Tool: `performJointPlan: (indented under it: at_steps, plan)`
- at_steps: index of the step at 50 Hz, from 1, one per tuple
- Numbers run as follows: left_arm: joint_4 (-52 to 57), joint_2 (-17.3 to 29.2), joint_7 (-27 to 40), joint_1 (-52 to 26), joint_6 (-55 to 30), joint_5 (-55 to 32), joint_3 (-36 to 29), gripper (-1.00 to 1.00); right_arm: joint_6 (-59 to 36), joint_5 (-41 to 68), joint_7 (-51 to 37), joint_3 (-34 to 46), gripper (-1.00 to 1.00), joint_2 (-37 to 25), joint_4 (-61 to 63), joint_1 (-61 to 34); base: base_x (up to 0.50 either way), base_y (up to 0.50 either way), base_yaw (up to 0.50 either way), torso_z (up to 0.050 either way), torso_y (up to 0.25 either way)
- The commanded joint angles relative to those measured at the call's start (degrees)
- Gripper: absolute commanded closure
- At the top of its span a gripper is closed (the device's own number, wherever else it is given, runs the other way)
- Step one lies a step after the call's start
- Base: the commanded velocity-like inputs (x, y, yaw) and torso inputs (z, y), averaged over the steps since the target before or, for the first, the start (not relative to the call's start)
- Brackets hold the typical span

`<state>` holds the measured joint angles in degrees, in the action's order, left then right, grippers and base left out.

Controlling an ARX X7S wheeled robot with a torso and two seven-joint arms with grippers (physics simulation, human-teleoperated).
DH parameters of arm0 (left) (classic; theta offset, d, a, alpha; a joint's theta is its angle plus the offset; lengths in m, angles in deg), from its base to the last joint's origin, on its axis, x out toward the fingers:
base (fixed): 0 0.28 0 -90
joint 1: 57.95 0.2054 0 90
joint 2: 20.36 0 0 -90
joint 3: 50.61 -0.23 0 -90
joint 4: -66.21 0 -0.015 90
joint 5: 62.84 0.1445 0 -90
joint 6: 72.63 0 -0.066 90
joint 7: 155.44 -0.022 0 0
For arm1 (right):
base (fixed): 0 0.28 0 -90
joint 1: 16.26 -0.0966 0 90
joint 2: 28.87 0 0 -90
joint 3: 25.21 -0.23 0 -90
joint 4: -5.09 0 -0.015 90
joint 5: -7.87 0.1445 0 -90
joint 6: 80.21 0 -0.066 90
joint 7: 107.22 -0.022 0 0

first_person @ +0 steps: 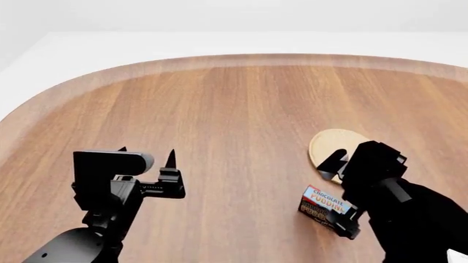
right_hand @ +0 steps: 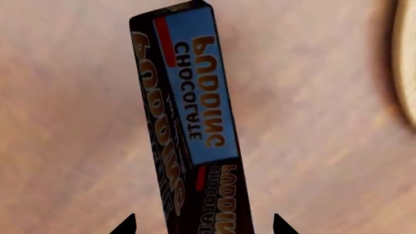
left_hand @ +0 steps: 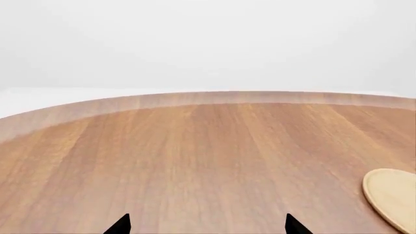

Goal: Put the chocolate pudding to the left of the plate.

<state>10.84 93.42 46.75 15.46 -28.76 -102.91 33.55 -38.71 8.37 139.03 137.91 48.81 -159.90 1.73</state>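
Note:
The chocolate pudding [first_person: 321, 206] is a dark brown carton with a light blue band, lying on the wooden table just in front of the plate [first_person: 330, 142], a flat light-tan disc. My right gripper [first_person: 341, 195] is open, with one finger on each side of the carton and a small gap at both. In the right wrist view the carton [right_hand: 195, 122] runs out between the fingertips of the right gripper [right_hand: 202, 225], and the plate's rim [right_hand: 408, 73] shows at the frame edge. My left gripper [first_person: 146, 153] is open and empty over bare table, far left of the plate. In the left wrist view the left gripper [left_hand: 208, 225] shows open, and the plate [left_hand: 393, 195] is there too.
The round-cornered wooden table [first_person: 219, 98] stretches wide to the left of the plate and behind it. Its raised rim [left_hand: 195, 99] curves along the far side. A white floor surrounds it.

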Motion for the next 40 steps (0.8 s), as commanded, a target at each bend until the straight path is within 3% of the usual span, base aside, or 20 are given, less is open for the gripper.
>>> performJointPlan:
  at_steps: [1,14,15,40]
  plan:
    - [0.0,0.3,0.0,0.4,0.5,-0.2,0.1,-1.00,0.1,0.1,-2.7,-2.1,-1.00,0.4,0.0,0.0,0.00,0.00,0.00,0.000,0.000]
    - [-0.1,0.6,0.0,0.8,1.1,-0.2,0.2,-1.00,-0.7,-0.3,-4.5,-3.5,-1.00,1.1,0.0,1.5,0.00,0.00,0.00,0.000,0.000]
    - [-0.2,0.6,0.0,0.8,1.2,-0.2,0.2,-1.00,-0.7,-0.3,-4.7,-3.6,1.00,1.2,0.0,1.5,0.00,0.00,0.00,0.000,0.000]
    - [0.3,1.1,0.7,1.0,1.3,-0.5,0.1,-1.00,2.6,-0.2,-7.3,-5.0,1.00,1.1,0.0,0.2,0.00,0.00,0.00,0.000,0.000]
